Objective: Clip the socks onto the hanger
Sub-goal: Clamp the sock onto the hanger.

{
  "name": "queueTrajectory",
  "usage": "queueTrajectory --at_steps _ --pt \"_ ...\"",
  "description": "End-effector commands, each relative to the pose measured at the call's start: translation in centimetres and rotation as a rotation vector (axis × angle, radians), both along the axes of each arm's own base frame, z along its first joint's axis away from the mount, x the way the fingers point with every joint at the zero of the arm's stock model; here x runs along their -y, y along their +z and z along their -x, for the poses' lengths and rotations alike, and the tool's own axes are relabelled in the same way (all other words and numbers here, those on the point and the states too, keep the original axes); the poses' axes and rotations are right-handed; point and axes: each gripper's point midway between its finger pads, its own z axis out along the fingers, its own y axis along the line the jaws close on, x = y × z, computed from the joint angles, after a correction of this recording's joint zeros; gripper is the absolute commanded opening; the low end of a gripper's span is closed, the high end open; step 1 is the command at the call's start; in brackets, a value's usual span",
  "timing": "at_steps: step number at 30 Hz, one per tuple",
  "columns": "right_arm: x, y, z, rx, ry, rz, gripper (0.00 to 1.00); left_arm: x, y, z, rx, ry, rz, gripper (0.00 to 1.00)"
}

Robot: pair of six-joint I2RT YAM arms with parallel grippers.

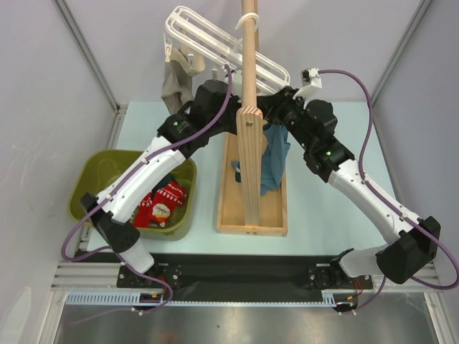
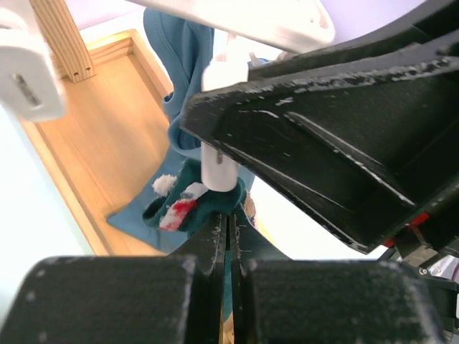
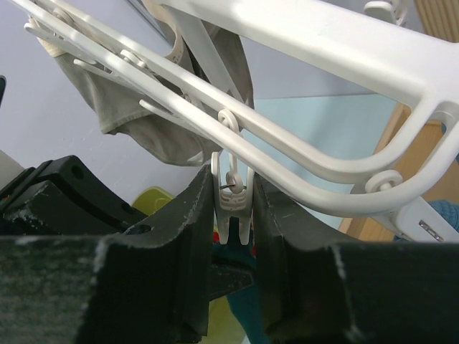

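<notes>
The white slatted hanger (image 1: 215, 46) hangs on the wooden pole; it also shows in the right wrist view (image 3: 323, 43). My right gripper (image 3: 233, 197) is shut on a white clip peg (image 3: 232, 204) under a hanger bar and squeezes it; the peg's lower tips stand apart. My left gripper (image 2: 228, 222) is shut on a dark teal sock with red and white patches (image 2: 193, 208) and holds its top edge right at the peg (image 2: 217, 161). The sock also shows just below the peg in the right wrist view (image 3: 247, 308). Both grippers meet beside the pole under the hanger (image 1: 262, 107).
A wooden pole stand (image 1: 249, 107) rises from a wooden tray base (image 1: 229, 215). A blue garment (image 1: 274, 161) hangs down beside the pole. A grey-beige sock (image 1: 174, 82) is clipped at the hanger's left end. A green bin (image 1: 93, 175) at the left holds red patterned socks (image 1: 163, 201).
</notes>
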Motion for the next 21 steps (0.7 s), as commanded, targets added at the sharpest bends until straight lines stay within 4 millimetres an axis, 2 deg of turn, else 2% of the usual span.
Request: queueTrajectory --at_steps 1,7,9,21 --pt "-0.5 -1.4 1.2 -0.021 0.051 0.051 0.0 -0.9 3.7 0.4 0.085 0.027 0.07 0.0" --pt "-0.1 -1.5 0.9 -0.037 0.04 0.046 0.0 -0.8 3.2 0.6 0.095 0.021 0.085 0.0" --pt "-0.1 -1.5 0.9 -0.037 0.044 0.049 0.0 -0.9 3.7 0.7 0.101 0.019 0.103 0.0" --pt "-0.1 -1.4 0.5 -0.047 0.027 0.033 0.0 0.7 4.3 1.1 0.093 -0.039 0.149 0.0"
